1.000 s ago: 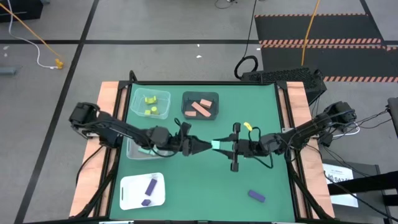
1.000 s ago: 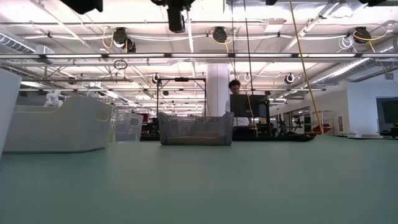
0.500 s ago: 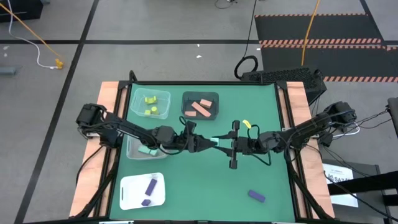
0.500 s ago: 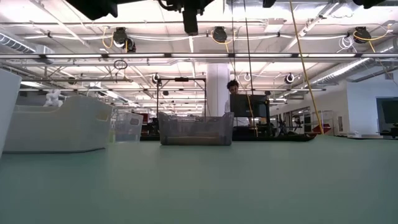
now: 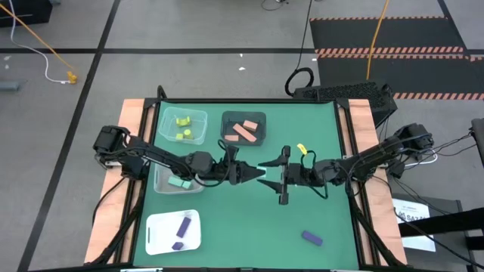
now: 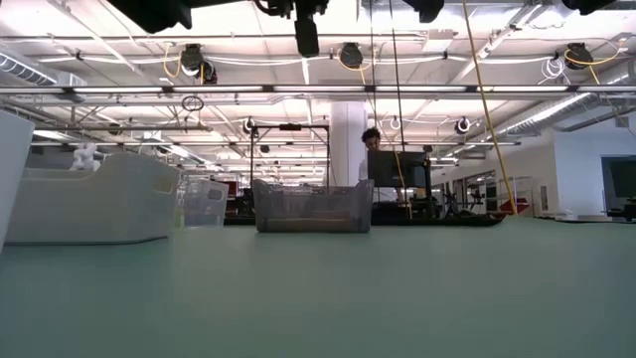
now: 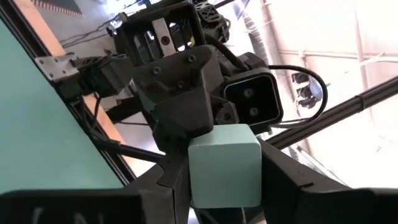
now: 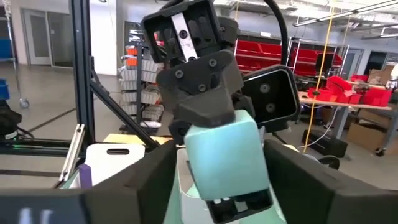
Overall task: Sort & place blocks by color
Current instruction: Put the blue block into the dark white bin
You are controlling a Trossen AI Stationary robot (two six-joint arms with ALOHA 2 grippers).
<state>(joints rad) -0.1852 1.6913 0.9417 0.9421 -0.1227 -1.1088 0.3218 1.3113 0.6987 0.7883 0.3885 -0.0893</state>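
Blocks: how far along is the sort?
Done: yellow-green blocks in the clear bin, orange blocks in the dark bin, two purple blocks on the tray, two mint pieces in the near bin. In hand: mint block mid-air in the left hand, right hand open. Left: loose purple block on the table.

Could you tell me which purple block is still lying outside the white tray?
The lone purple block on the green mat near the right front corner; the other two purple blocks lie in the white tray.
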